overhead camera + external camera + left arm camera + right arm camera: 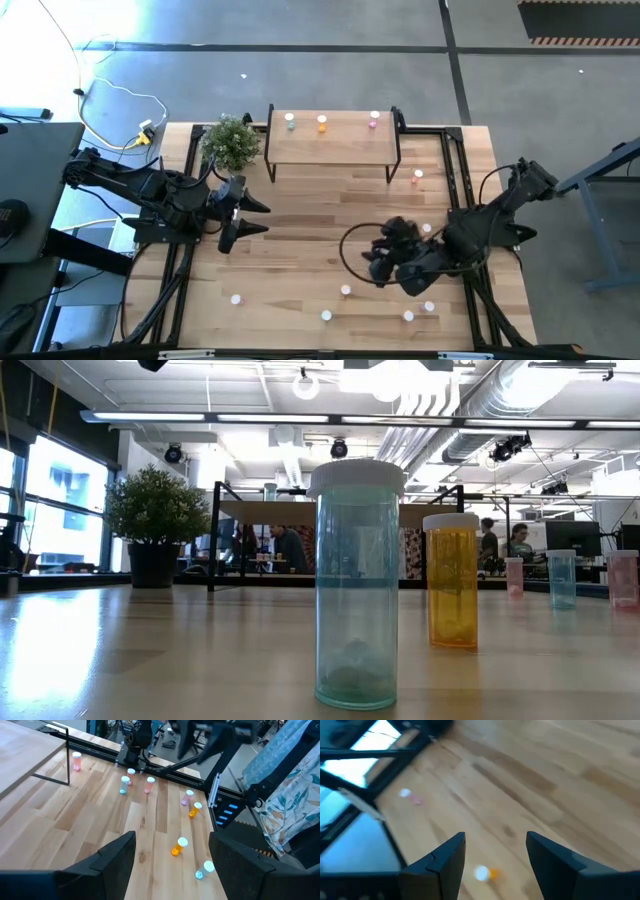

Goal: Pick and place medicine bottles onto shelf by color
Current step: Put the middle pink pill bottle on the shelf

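So the desk (300, 240) is a big slatted wood top with the shelf (330, 138) sitting at its far edge, a potted plant (231, 141) just beside the shelf's left end. Three medicine bottles are already up on the shelf: a pale green one (290, 121), an orange one (322, 123) and a pink one (374, 120), spaced apart in a row. The rest stand loose on the desk, mostly toward the near edge and the right side. The left gripper (250, 217) waits over the left-middle of the desk, fingers spread, holding nothing. The right gripper (385, 255) is the one at work, over the near-right part, fingers also spread with nothing between them. What matters: its wrist view shows an orange bottle (485, 873) standing upright almost straight in line with the open fingers, so I'd guess that's the pick, and the right arm is clearly nearer. Which bottle that is in the overhead view I can't tell for sure.
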